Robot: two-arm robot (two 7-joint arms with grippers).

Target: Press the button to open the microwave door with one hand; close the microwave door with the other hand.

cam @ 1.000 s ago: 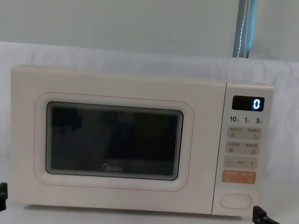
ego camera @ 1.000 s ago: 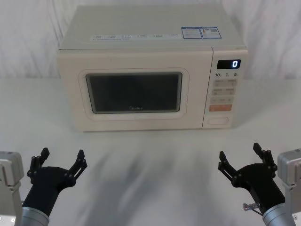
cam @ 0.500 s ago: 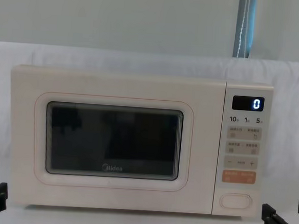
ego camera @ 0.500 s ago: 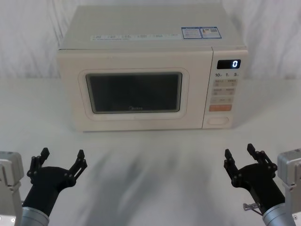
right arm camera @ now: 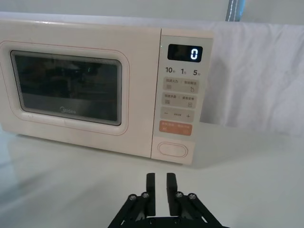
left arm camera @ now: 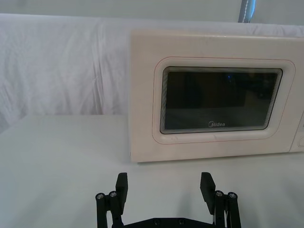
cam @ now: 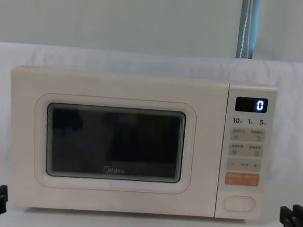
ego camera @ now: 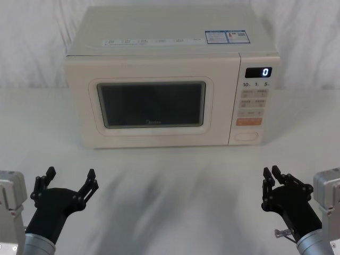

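Note:
The cream microwave (ego camera: 159, 66) stands at the back of the table, and its display shows "0". The microwave door (ego camera: 151, 104) sits flush and shut, also seen in the left wrist view (left arm camera: 221, 102). The blank pill-shaped button (ego camera: 248, 136) is at the bottom of the control panel (right arm camera: 173, 149) (cam: 239, 203). My left gripper (ego camera: 70, 175) (left arm camera: 165, 183) hovers open at the near left, well short of the door. My right gripper (ego camera: 271, 172) (right arm camera: 160, 183) hovers at the near right, in line with the button but far from it. Its fingers are drawn together on nothing, with a thin slit between them.
A white cloth hangs behind the microwave. An orange key (ego camera: 248, 121) sits just above the button. A blue-grey pole (cam: 248, 27) rises behind the backdrop. Open tabletop lies between both grippers and the microwave front.
My right gripper's fingers have closed from wide apart to nearly touching. The left gripper and the microwave door have not moved.

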